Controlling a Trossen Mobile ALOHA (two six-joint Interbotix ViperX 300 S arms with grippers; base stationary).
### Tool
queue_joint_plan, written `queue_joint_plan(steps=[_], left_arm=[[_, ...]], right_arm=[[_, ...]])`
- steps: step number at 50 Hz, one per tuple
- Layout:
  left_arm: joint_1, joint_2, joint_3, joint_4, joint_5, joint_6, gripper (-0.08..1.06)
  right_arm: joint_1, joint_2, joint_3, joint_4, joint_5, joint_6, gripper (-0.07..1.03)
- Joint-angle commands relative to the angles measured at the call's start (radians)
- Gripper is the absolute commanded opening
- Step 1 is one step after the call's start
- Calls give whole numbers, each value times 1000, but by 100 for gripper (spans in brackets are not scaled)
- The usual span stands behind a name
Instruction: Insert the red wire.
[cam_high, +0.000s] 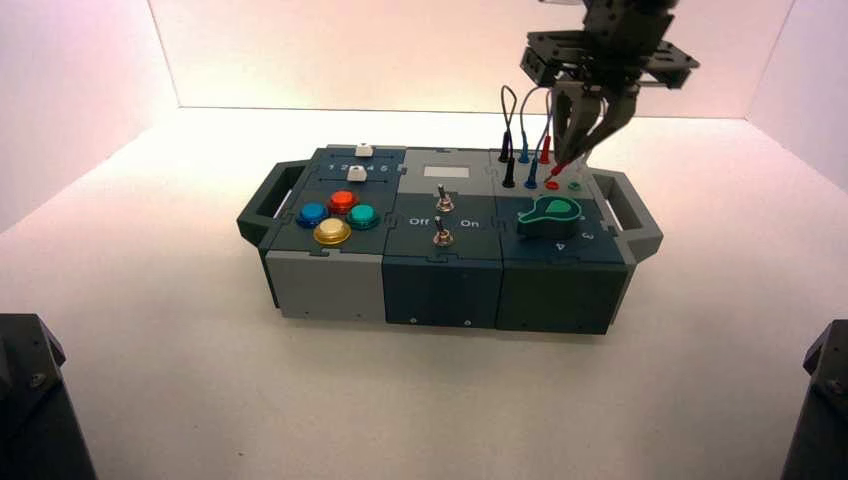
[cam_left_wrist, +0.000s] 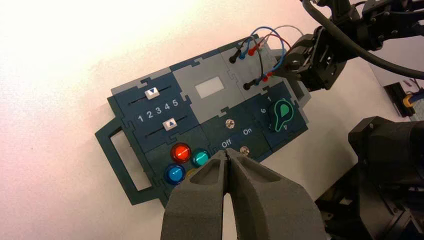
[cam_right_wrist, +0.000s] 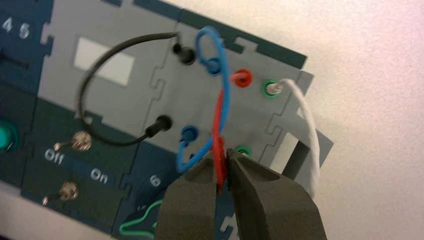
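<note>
Toward the bench's far edge, right of centre, the right pincer grips the red wire, one plug seemingly at the nearer red socket; the left pincer hangs closed, empty, nearer.

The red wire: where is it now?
In the high view, the red wire is on the box's right, beside the blue wire, at the right tool.

Right arm: reaches in from the high view's far right side
Right wrist: above its gripper
Right gripper: at work, pointing downward and slightly left in the high view, closed in a grip
Right fingers: drawn together toward the tips
Left gripper: waiting, outside the high view, shut
Left fingers: side by side, tips touching
</note>
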Motion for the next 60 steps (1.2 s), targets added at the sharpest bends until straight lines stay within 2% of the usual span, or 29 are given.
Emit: queue_joint_plan(steps=[1, 7, 13, 19, 54, 60], left_arm=[[-2, -9, -14, -3, -8, 6, -3], [-3, -9, -12, -3, -8, 6, -3], [-2, -11, -14, -3, -8, 6, -3], [-2, -9, -14, -3, -8, 6, -3], [-2, -18, -14, -2, -9, 6, -3], [-3, -21, -14, -3, -9, 6, -3]], right_arm=[[20, -9, -55, -20, 38, -2, -2], [25, -5, -86, -41, 83, -2, -2], [25, 15, -107, -91, 133, 0, -2], [26, 38, -114, -110, 146, -2, -2], [35, 77, -127, -118, 149, -2, -2], [35, 75, -130, -117, 181, -2, -2]])
